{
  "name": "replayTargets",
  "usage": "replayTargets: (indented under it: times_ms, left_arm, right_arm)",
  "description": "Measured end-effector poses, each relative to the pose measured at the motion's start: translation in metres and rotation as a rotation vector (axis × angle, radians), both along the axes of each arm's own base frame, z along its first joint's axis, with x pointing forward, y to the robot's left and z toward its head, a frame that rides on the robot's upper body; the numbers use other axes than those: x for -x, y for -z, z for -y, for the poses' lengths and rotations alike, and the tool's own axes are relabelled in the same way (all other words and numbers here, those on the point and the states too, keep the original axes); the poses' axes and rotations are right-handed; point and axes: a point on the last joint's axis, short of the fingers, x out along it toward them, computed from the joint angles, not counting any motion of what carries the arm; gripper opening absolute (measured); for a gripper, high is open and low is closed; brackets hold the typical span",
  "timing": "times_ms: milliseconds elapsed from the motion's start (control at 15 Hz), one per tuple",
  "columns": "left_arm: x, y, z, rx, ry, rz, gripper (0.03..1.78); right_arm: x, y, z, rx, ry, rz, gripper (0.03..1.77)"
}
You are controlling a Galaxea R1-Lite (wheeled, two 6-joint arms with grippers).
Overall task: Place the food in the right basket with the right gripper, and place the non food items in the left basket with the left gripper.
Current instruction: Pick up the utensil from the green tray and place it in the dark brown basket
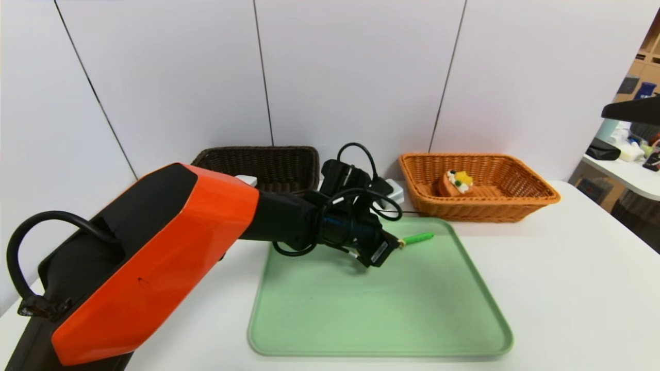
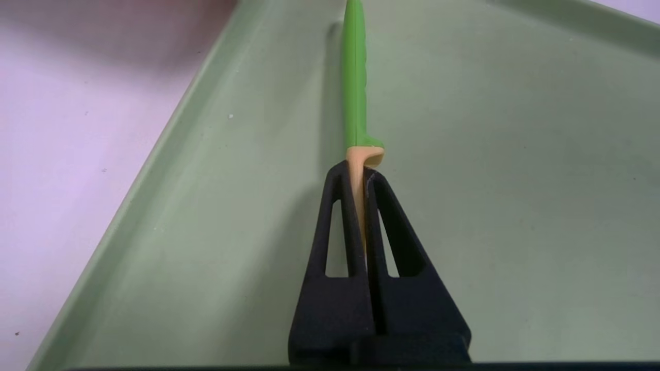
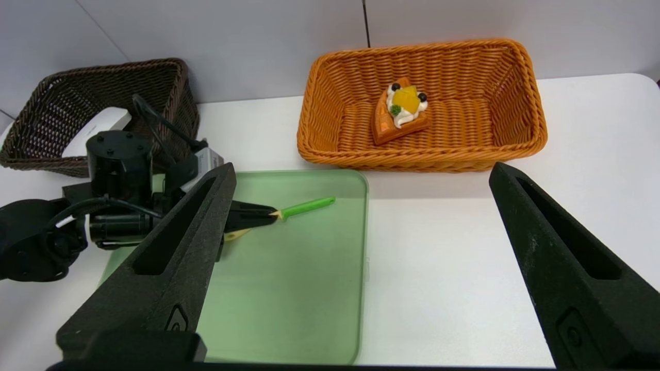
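The left gripper (image 2: 359,172) is over the green tray (image 1: 379,330), and its 2 fingers pinch the utensil (image 2: 355,87) by its pale part, just next to the green handle. The green end sticks out in front of the fingers. The utensil is in the grip and over the tray, not in a basket.

It looks light and stiff, like a toy made of hard plastic. It probably won't bend or break. The pale part looks thin and smooth, so it could turn or slip if the pinch is weak. This spot near the middle seems a good place to hold it, because both ends should weigh about the same. The long green end could bump the basket's edge on the way in, so it needs to go up high first.

The right gripper (image 3: 363,170) waits with its 2 fingers wide apart and nothing between them, on the right side, facing the baskets.

There are 2 baskets behind the tray. The dark brown basket (image 3: 180,82) has 1 white flat thing (image 3: 100,126) in it, leaning up on the side. The orange basket (image 3: 531,103) has 1 toy cake (image 3: 394,121) in it, with cream and fruit on top. The utensil looks like the last 1 to put away, and it should go in the dark basket.
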Motion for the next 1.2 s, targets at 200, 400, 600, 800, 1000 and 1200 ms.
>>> replayTargets:
  times_ms: [200, 400, 600, 800, 1000, 1200]
  left_arm:
    - [0.009, -0.021, -0.005, 0.012, -0.008, -0.015, 0.07]
    - [0.019, -0.055, -0.014, 0.049, -0.020, 0.008, 0.07]
    - [0.029, -0.090, -0.026, 0.066, -0.141, 0.042, 0.07]
    - [0.025, -0.122, -0.050, 0.134, -0.298, 0.054, 0.07]
    - [0.005, -0.145, -0.087, 0.167, -0.468, 0.088, 0.07]
    - [-0.018, -0.153, -0.131, 0.203, -0.643, 0.031, 0.07]
  right_arm:
    - [0.001, 0.000, 0.000, -0.001, 0.000, 0.003, 1.69]
    - [0.002, -0.001, 0.001, -0.003, 0.002, 0.005, 1.69]
    - [0.003, -0.001, 0.002, -0.005, 0.005, 0.009, 1.69]
    - [0.004, -0.001, 0.002, -0.005, 0.007, 0.010, 1.69]
    - [0.004, -0.001, 0.002, -0.005, 0.006, 0.011, 1.69]
    - [0.004, -0.001, 0.002, -0.005, 0.002, 0.011, 1.69]
